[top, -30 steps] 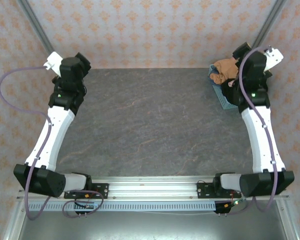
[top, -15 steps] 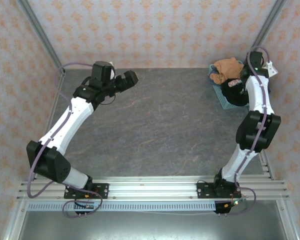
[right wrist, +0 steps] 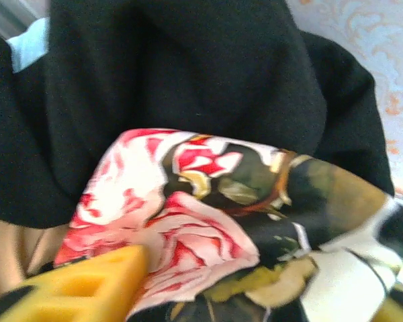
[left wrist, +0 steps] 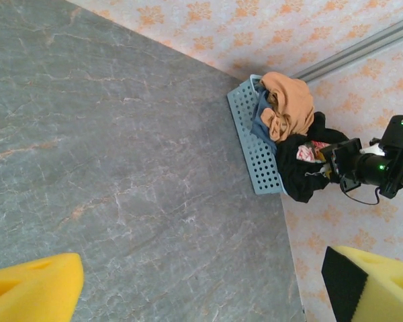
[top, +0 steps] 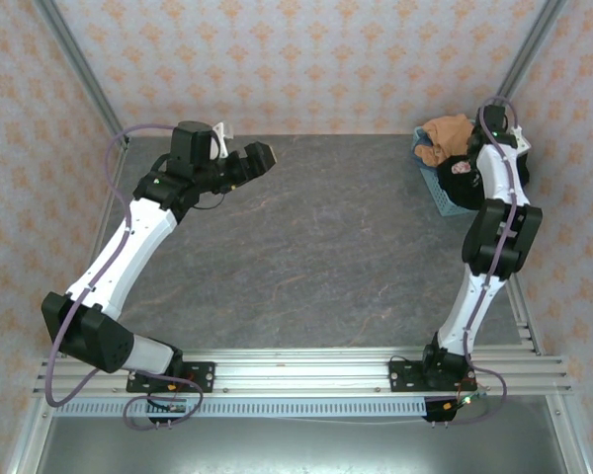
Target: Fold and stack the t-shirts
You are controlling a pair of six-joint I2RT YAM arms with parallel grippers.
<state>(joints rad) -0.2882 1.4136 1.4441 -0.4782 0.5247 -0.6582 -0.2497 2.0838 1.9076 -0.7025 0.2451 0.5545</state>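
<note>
Presently the right pincer [top: 463, 166] is seen reached out to the far right corner of the table [top: 316, 247], where its tips are buried in the black t-shirt [right wrist: 174, 74]. In its own wrist view, one yellow finger [right wrist: 87, 288] is seen pressed against the pink-rose print. The printed cloth is bunched directly ahead of the finger, between it and a sliver of yellow at the opposite lower edge. The plain black part of the shirt is heaped just beyond the tips. Whether the jaws are clamped on the cloth or merely set around it cannot be told, since that view is blurred and the second finger is barely shown. The orange-brown t-shirt [left wrist: 289, 100] is piled just past the black one from this pincer, touching it. Both are held in the light-blue basket [left wrist: 252, 137], whose perforated wall is found on the side of the pincer that faces the middle of the table. The black shirt is spilled over one end of the basket.

The left pincer [top: 261, 158] is held above the far left part of the table, well apart from both shirts. Its jaws are spread wide, with the two yellow fingers [left wrist: 28, 290] set at opposite lower corners of its wrist view and nothing gripped between them. Grey tabletop is seen beneath the gap. The basket and shirts are seen well ahead of it and off to its right.
</note>
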